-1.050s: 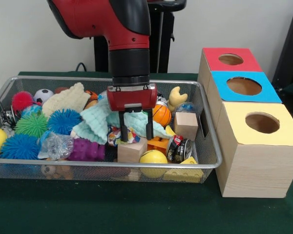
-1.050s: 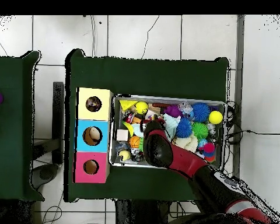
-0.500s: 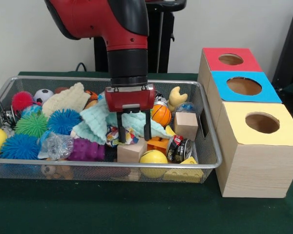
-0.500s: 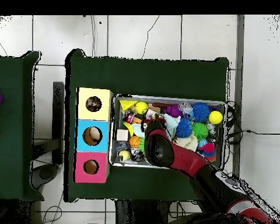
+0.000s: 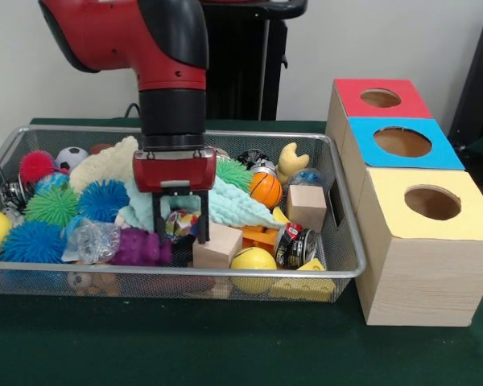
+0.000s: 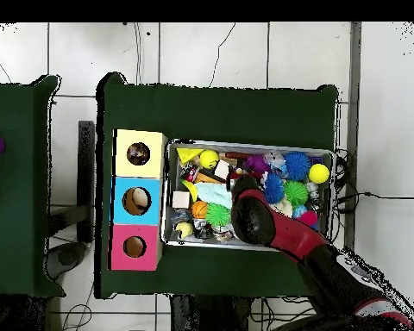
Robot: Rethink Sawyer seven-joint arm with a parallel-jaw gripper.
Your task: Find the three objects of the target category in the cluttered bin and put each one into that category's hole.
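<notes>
My gripper (image 5: pixel 179 232) hangs low in the wire bin (image 5: pixel 338 201), open, its two black fingers (image 5: pixel 158 227) on either side of a small multicoloured crumpled item (image 5: pixel 179 220) without clamping it. A mint cloth (image 5: pixel 229 207) lies just behind and to the right of it. A purple knobbly toy (image 5: pixel 141 248) and a wooden block (image 5: pixel 218 248) sit on either side of the fingers. In the overhead view the arm (image 6: pixel 255 217) covers the gripper. Right of the bin stand the red (image 5: pixel 380 97), blue (image 5: pixel 402 141) and yellow (image 5: pixel 432 202) boxes, each with a round hole.
The bin holds blue (image 5: pixel 103 199) and green (image 5: pixel 52 205) spiky balls, a green spiky ball (image 5: pixel 234 174), a basketball (image 5: pixel 266 190), a yellow ball (image 5: pixel 252 260), a can (image 5: pixel 295 245), a second wooden block (image 5: pixel 307 205) and a cream cloth (image 5: pixel 109 165).
The gripper has moved left in the front view, off the mint cloth's middle to the multicoloured item. A green spiky ball behind it has come into view.
</notes>
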